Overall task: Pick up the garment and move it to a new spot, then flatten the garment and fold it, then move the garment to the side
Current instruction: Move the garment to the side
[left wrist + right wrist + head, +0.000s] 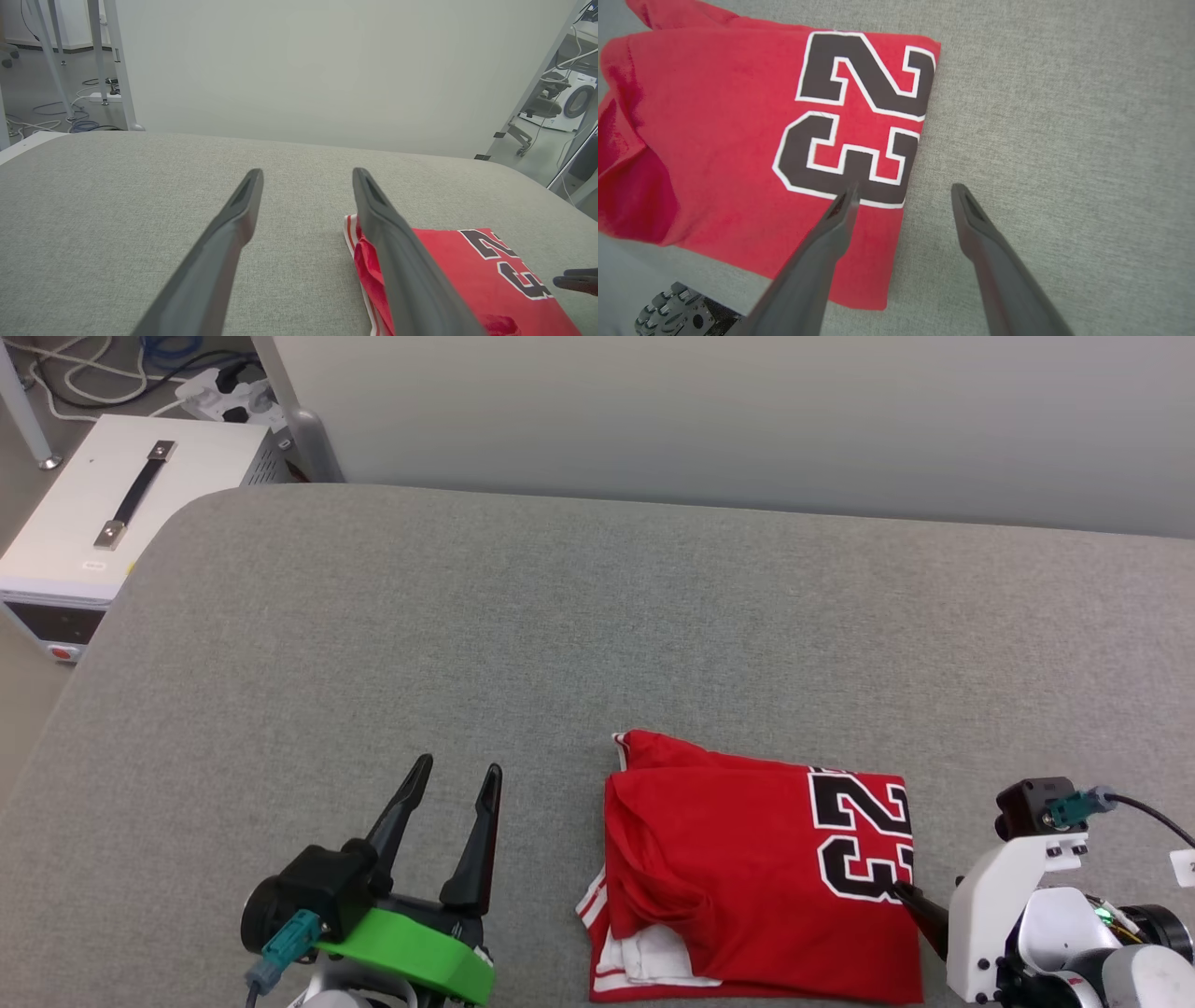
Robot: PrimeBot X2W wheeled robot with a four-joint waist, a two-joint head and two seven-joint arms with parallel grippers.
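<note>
The garment [747,868], a red T-shirt, lies folded into a rough rectangle near the front edge of the grey table [467,616]. Its black-and-white "23" print faces up on the right part, and white striped trim shows at its lower left. My left gripper [459,767] stands open to the left of the garment, a little apart from it, with nothing between its fingers. My right gripper [904,187] is open and straddles the garment's [714,140] right edge: one finger hangs over the print, the other over bare cloth. In the left wrist view the garment [467,275] lies right of my open left gripper [306,171].
A white box with a black handle [121,513] stands on the floor beyond the table's left corner, with a power strip and cables [224,392] behind it. A pale wall panel [747,420] runs along the table's far edge. Bare grey cloth spreads across the table's middle and far half.
</note>
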